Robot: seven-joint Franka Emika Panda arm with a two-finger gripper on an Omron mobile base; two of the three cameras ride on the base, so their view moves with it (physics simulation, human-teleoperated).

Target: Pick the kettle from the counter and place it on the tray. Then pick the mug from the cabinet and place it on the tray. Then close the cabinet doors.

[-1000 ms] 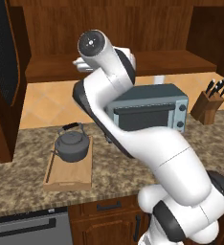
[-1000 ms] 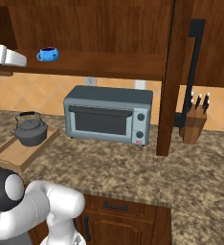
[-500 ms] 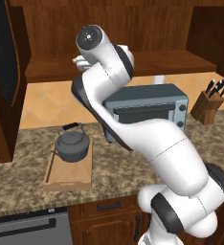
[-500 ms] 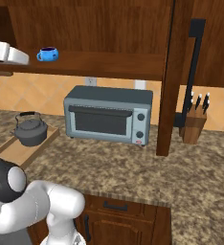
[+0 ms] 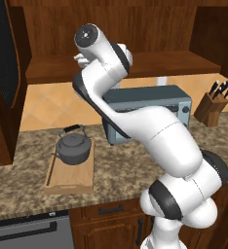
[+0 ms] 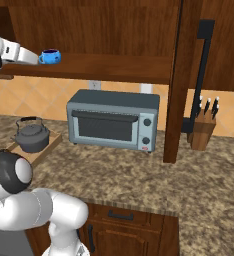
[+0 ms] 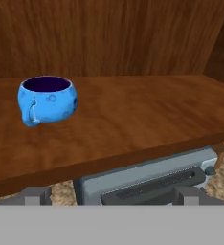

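The mug (image 7: 48, 100) sits upright on the cabinet's (image 6: 104, 30) wooden shelf (image 7: 133, 119), its handle turned toward me and a little to the left in my hand view, its dark inside showing. It stands apart from my fingertips (image 7: 35, 196), ahead of them and toward the left; nothing lies between them. My tool (image 7: 111, 197) is spread as wide as it goes and grips nothing, its two tips far apart at the bottom of the hand view, level with the front edge of the shelf. In the right base view the mug (image 6: 50, 56) is near the left end of the shelf, with the white end of my hand just beside it.

My arm (image 5: 135, 121) rises from the base, bends back over the worktop (image 5: 116, 170) and lifts its wrist up to shelf height, the hand pointing into the open cabinet.

Below, the kettle (image 5: 73, 146) rests on the tray (image 5: 69, 180), at the tray's far end, handle arched upright. The tray lies on the worktop left of the toaster oven (image 6: 114, 120), which stands under the shelf. A knife block (image 6: 201, 129) is at the right, near the wall. One cabinet door (image 5: 4, 68) hangs open at the left of the left base view, and another (image 6: 189, 75) stands open, edge-on, in the right base view.
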